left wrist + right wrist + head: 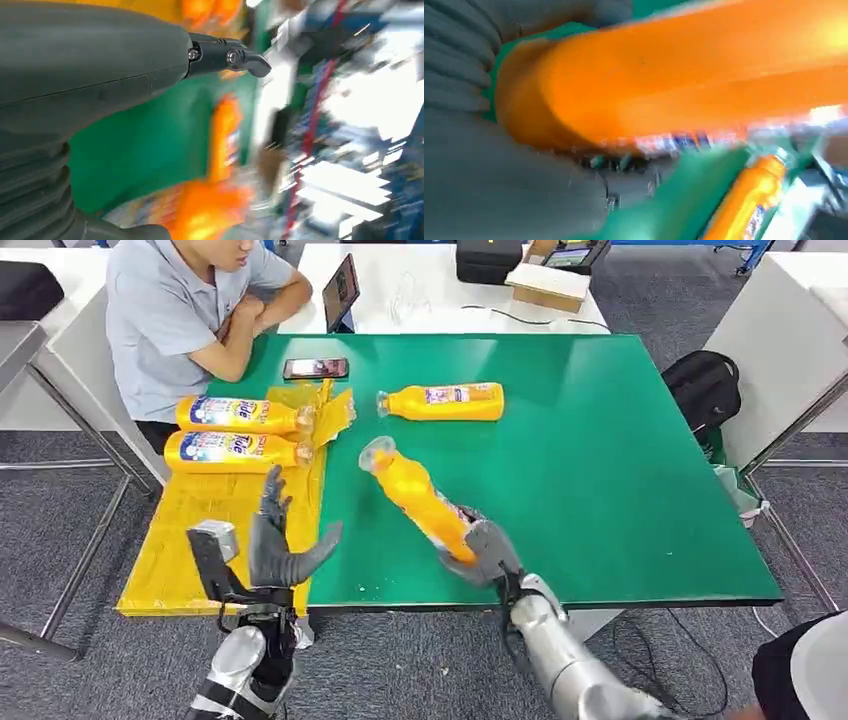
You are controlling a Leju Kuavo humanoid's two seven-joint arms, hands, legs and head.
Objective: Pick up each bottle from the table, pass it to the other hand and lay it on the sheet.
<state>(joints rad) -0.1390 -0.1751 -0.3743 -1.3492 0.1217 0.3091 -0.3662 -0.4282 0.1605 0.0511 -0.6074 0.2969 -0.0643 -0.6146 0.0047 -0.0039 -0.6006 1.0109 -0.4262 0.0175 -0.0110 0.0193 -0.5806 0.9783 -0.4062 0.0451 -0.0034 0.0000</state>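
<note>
The right hand point(487, 552) grips an orange bottle point(418, 497) by its base, tilted above the green table point(620, 460) near its front edge. The left hand point(278, 545), fingers apart and holding nothing, hovers over the yellow sheet point(190, 530) at that edge; another bottle point(445, 401) lies farther back on open green.

High head view (wrist views close) over green table point(600, 460)

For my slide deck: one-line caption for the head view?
Right hand holds a bottle over the green table, open left hand waiting by the yellow sheet.
</note>
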